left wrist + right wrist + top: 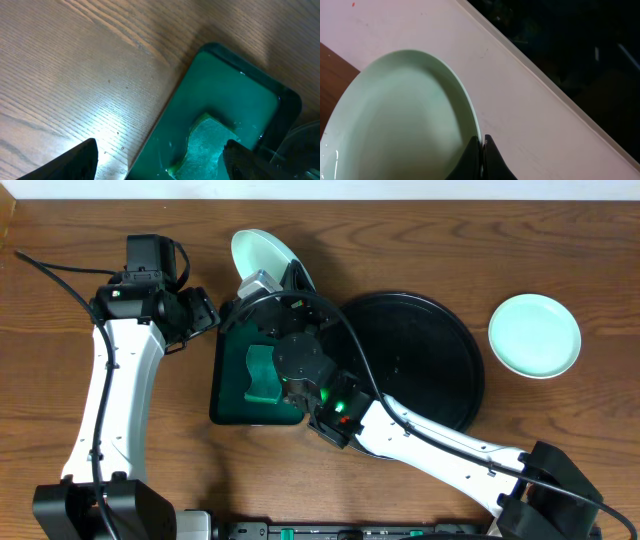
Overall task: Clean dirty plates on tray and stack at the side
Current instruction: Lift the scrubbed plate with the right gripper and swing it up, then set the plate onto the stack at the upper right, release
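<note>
My right gripper [481, 150] is shut on the rim of a pale green plate [400, 120]. In the overhead view that plate [262, 252] is held tilted above the far end of the small green rectangular tray [228, 395]. The round black tray [430, 360] lies to the right with no plates showing on it. A second plate [534, 334] lies flat on the table right of the black tray. My left gripper [160, 160] is open and empty, near the left edge of the green tray [235, 80] and its green sponge [205, 142].
The green sponge [262, 373] lies in the small green tray. The right arm stretches from the lower right across the front of the black tray. The left arm runs up the table's left side.
</note>
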